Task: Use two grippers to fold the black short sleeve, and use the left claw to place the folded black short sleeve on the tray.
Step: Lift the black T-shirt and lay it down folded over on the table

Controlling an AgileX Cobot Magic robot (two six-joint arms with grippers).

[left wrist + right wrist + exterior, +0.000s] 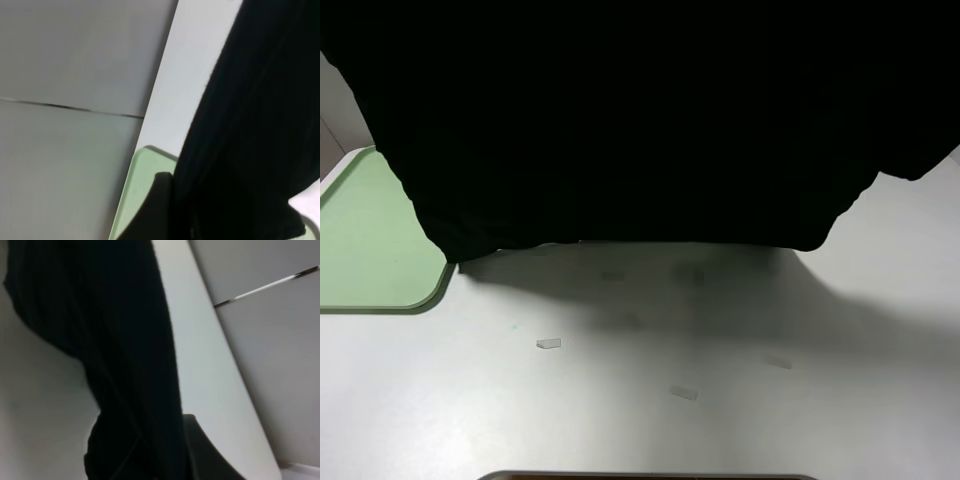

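I am holding the black short sleeve (640,120) up off the table (740,420). It hangs as one wide dark curtain, its lower hem just beside the near right corner of the tray (365,240) and spreading away from the tray across the middle. The left claw (172,212) is clenched on the cloth, with the tray's green rim showing right behind its finger. The right gripper (182,452) is clamped on the shirt's edge well apart from the tray. Neither shows in the high view, as both are outside its frame. I judge this to be the lift within the fold, with nothing on the tray yet. Next I need to lower both arms together and level, so the hem lands first and the held edge lays over it.
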